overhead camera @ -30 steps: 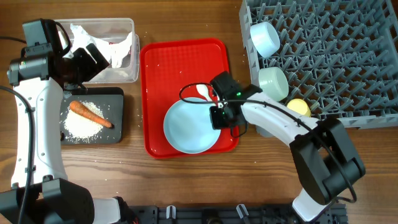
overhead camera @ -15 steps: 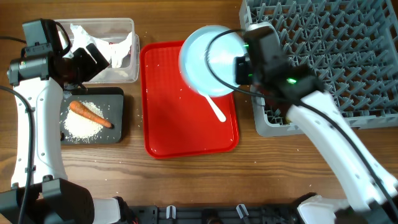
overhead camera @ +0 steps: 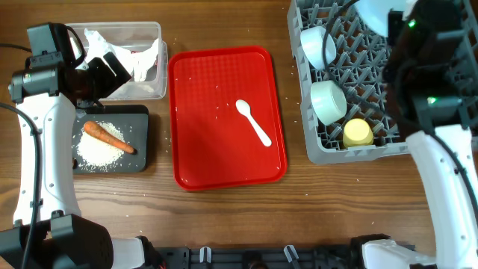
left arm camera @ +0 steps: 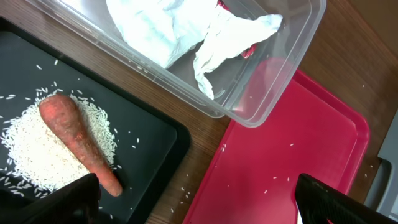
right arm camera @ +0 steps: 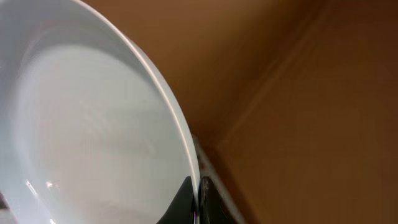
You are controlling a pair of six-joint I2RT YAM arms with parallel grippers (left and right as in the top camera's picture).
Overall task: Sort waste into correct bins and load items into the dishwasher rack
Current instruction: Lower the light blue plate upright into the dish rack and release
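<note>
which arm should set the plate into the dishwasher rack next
Right. Its pincer is clamped on the rim of the pale blue plate, and the overhead view shows that arm above the dishwasher rack. The left pincer is open and empty, far across by the clear tub.

One grey rack (overhead camera: 418,67) held two pale blue bowls (overhead camera: 317,46) (overhead camera: 327,101) and one yellow cup (overhead camera: 358,133). There were also one pale blue plate (right arm camera: 81,143), one white spoon (overhead camera: 252,121), one red tray (overhead camera: 202,149), one clear tub (overhead camera: 153,82), one black tray (overhead camera: 138,119), one carrot (overhead camera: 107,137) and one rice heap (overhead camera: 93,152). The napkin (overhead camera: 142,60) looked like one piece, possibly two. One red wrapper (left arm camera: 249,51) showed.
</note>
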